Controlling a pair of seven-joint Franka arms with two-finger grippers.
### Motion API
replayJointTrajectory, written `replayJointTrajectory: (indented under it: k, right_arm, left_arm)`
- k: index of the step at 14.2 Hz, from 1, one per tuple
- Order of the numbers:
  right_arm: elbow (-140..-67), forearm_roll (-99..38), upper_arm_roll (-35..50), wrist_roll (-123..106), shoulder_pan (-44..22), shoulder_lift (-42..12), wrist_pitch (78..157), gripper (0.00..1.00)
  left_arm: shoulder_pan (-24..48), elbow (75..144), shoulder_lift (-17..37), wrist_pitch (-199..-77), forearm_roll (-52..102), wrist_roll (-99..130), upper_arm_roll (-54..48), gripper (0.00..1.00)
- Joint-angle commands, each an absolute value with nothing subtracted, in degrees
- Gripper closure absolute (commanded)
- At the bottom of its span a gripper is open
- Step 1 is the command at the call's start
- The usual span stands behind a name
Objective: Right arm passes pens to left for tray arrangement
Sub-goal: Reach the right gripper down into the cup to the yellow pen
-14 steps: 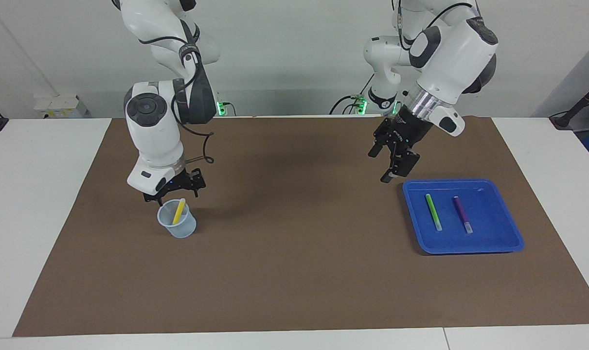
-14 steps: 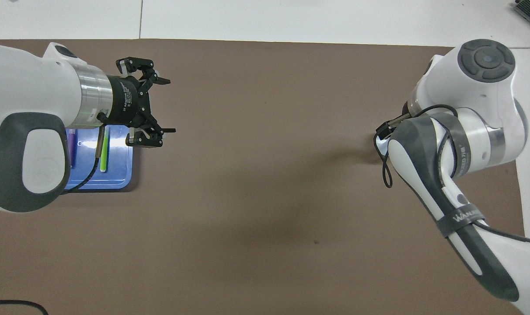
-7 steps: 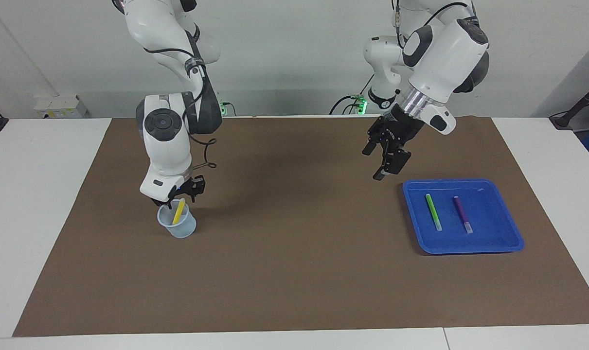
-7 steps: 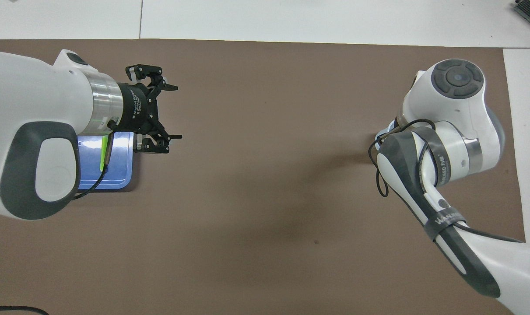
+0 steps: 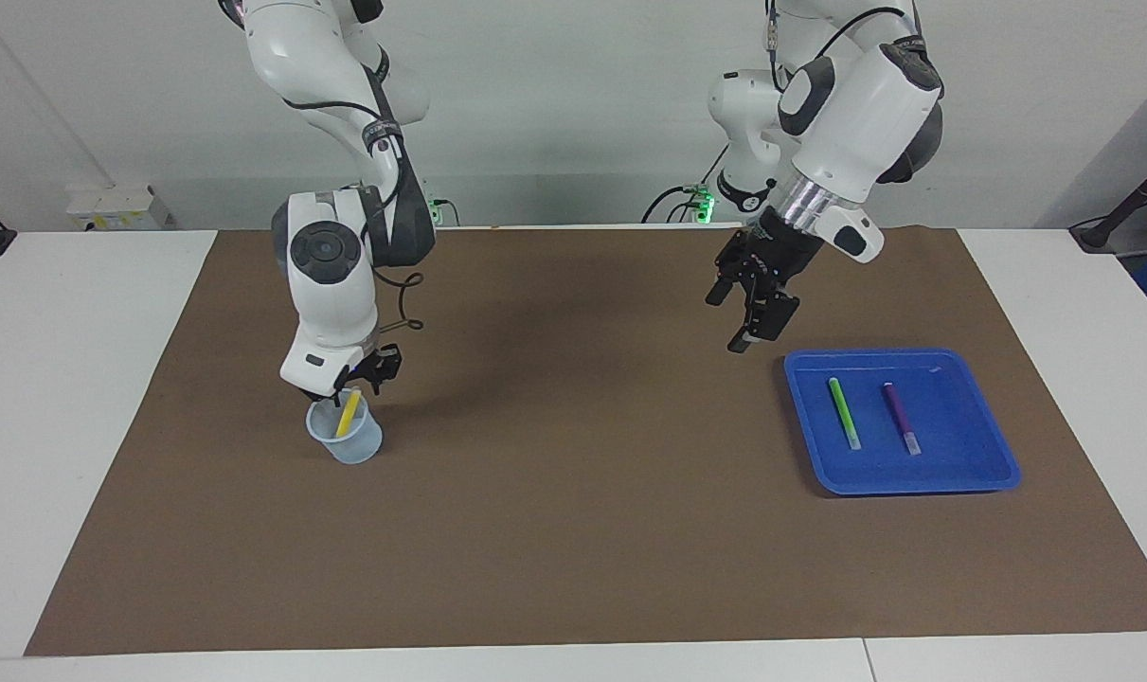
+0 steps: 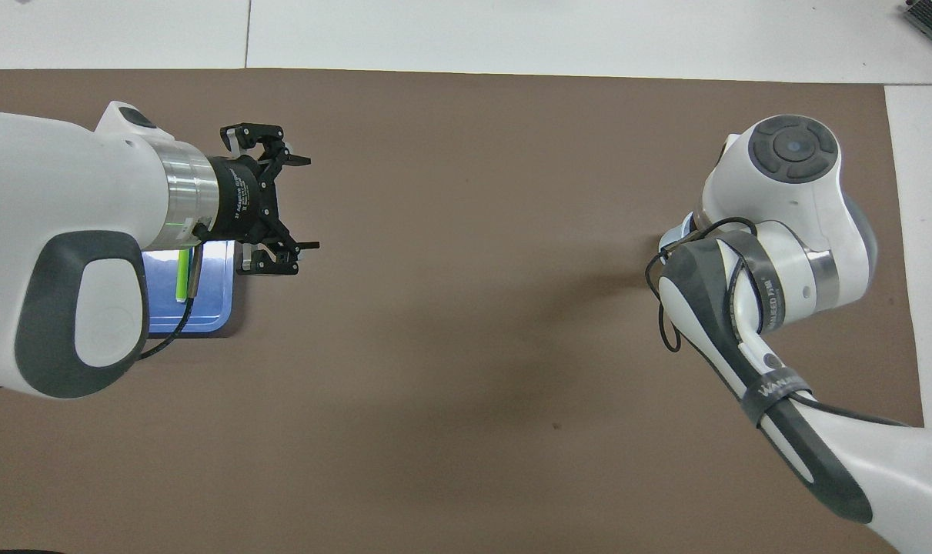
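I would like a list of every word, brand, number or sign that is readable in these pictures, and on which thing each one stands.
"WANA...": white letters on the dark band of the right arm, cut off at the end.
White print on the black wrist of the left hand: too small to read surely.
Vertical print on the right arm's grey band: blurred, unreadable.
Pens, tray, cup: no text visible.
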State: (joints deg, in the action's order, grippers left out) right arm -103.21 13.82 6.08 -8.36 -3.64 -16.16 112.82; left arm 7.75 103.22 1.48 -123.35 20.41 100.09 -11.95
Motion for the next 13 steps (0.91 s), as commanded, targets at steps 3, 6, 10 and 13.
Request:
replayJointTrajectory:
  k: [3,6,10,13]
  right_arm:
    - [-104.9,15.3,6.2,-8.8,-3.6,-14.5,113.6,0.56]
    - [-104.8,15.3,6.2,-8.8,-3.6,-14.5,113.4,0.66]
    - [-104.8,15.4,6.2,-9.0,-3.6,-14.5,113.4,0.73]
    - [-104.2,16.4,6.2,-9.2,-3.6,-14.6,112.9,0.83]
  left_arm:
    - [8.3,105.6,-0.5,-124.6,21.3,100.4,-11.4,0.00]
    - [8.3,105.7,-0.6,-124.6,21.3,100.3,-11.4,0.00]
    - [8.4,105.8,-0.6,-124.6,21.3,100.4,-11.4,0.00]
    - [8.7,106.2,-0.8,-124.6,21.3,100.3,-11.4,0.00]
